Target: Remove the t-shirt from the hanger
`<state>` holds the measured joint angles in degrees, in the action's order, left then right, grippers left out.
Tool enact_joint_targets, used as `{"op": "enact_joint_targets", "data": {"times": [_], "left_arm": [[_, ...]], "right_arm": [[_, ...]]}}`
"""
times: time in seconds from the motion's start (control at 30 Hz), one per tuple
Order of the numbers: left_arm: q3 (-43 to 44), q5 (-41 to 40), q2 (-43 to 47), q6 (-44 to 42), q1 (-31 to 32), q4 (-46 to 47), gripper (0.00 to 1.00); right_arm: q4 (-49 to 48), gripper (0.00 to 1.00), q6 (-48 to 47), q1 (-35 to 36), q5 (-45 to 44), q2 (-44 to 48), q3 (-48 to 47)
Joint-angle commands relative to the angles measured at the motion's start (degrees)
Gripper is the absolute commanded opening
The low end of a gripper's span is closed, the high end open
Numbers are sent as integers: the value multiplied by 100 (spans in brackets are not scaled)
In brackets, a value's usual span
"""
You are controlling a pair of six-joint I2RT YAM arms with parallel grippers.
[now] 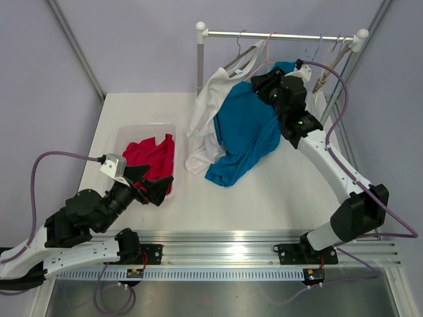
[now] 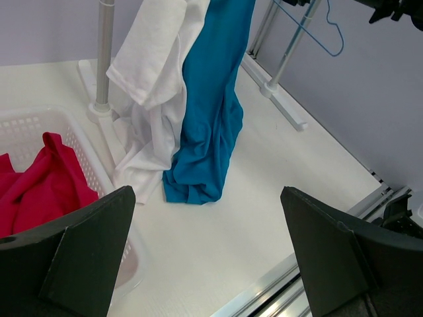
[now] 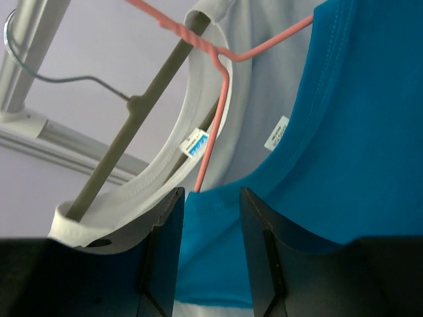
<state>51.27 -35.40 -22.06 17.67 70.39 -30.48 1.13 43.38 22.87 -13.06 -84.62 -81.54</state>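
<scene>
Right gripper (image 3: 211, 198), jaws narrowly parted astride collar of blue t-shirt (image 3: 357, 132), clamping nothing; left gripper (image 2: 206, 191) wide open, empty, over desk (image 1: 264, 198); t-shirt on pink hanger (image 3: 221, 99), removal not yet done.

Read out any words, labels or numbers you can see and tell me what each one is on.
Striped tag in the white shirt collar: blue print, too blurred to read.
Plain tag in the blue shirt collar: print too small to read.
No other text can be read in any view.
</scene>
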Motion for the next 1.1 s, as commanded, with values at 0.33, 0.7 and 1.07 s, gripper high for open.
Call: {"op": "enact_joint_targets", "data": {"times": [0.33,0.7,1.07], "left_arm": [[-143,173,-175,-273,-8,209,99],[-275,261,-412,-264,-61,464,99],[-591,208,-615,-466,-52,929,99]], "right_arm": [[-947,41,206,68,-470,-1091,-890],[-1044,0,13,68,-277,-627,-635],[44,0,690,-371,1356,-117,-898]]}}
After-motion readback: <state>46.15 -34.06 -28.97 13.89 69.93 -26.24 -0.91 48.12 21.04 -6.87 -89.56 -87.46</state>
